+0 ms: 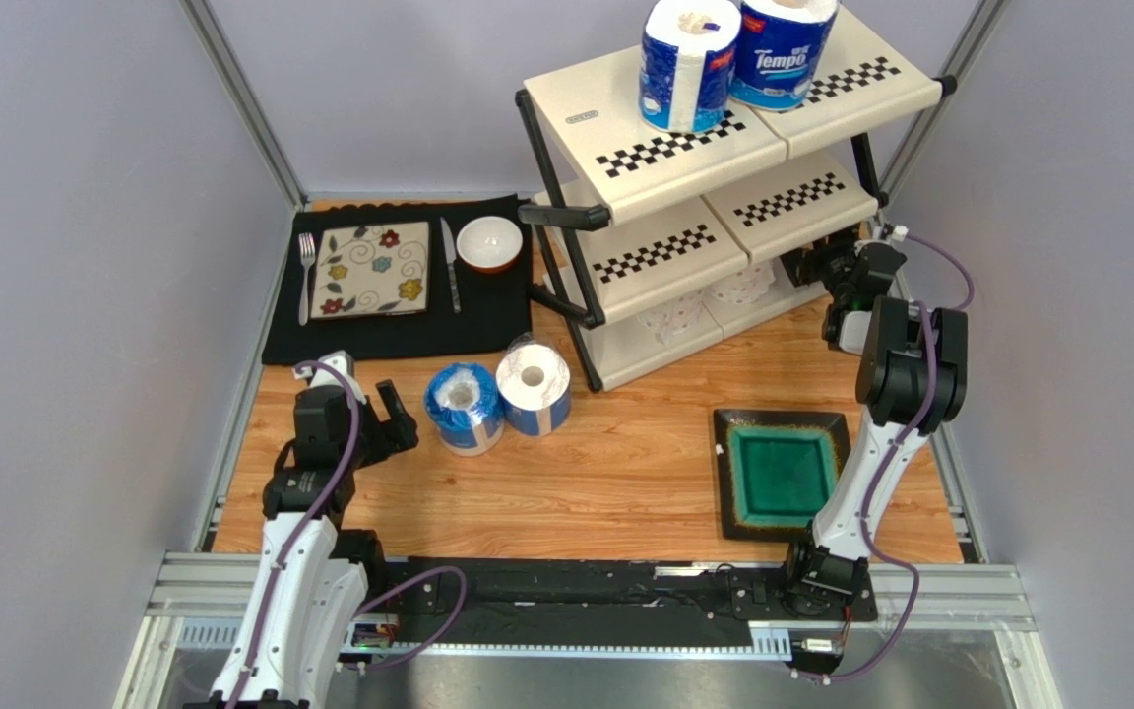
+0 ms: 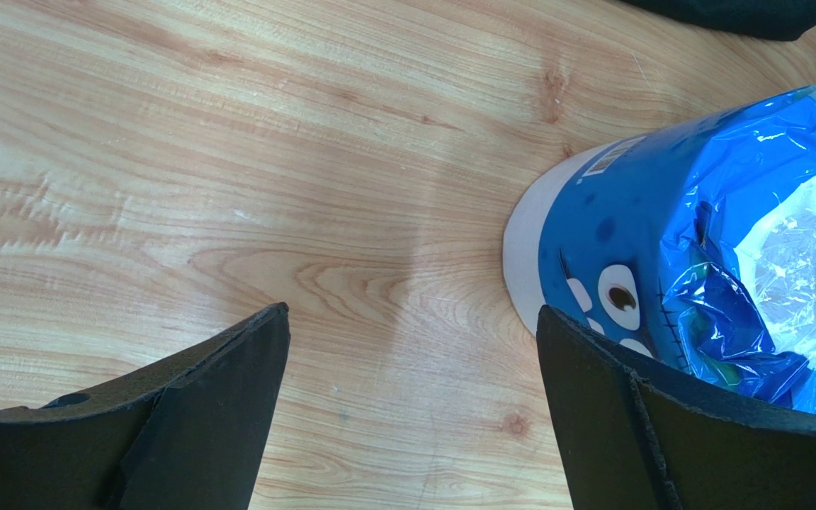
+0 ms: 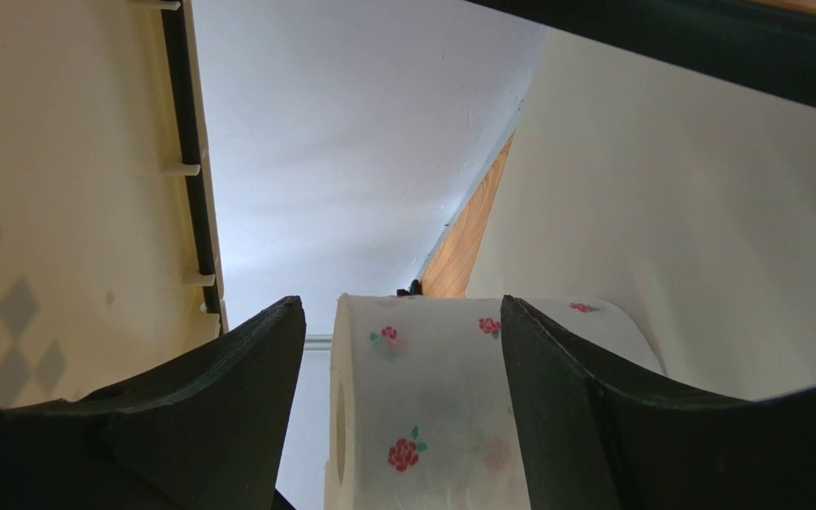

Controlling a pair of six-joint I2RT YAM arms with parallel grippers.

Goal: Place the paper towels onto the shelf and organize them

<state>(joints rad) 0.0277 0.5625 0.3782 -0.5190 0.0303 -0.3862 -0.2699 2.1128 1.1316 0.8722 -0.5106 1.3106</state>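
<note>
— Where's the right gripper?
— Reached inside the shelf, jaws apart. A white roll with roses sits just ahead of its fingers. There's a gap on one side, so it isn't squeezed.
— And the left gripper?
— Spread wide over the table, holding nothing. A blue-wrapped roll stands just beside one finger, outside the jaws.

I read the shelf as cream with black-and-white checkered strips. The wrapped roll is blue. The unwrapped roll is white with red roses. The tray is green and the mat is black.
</note>
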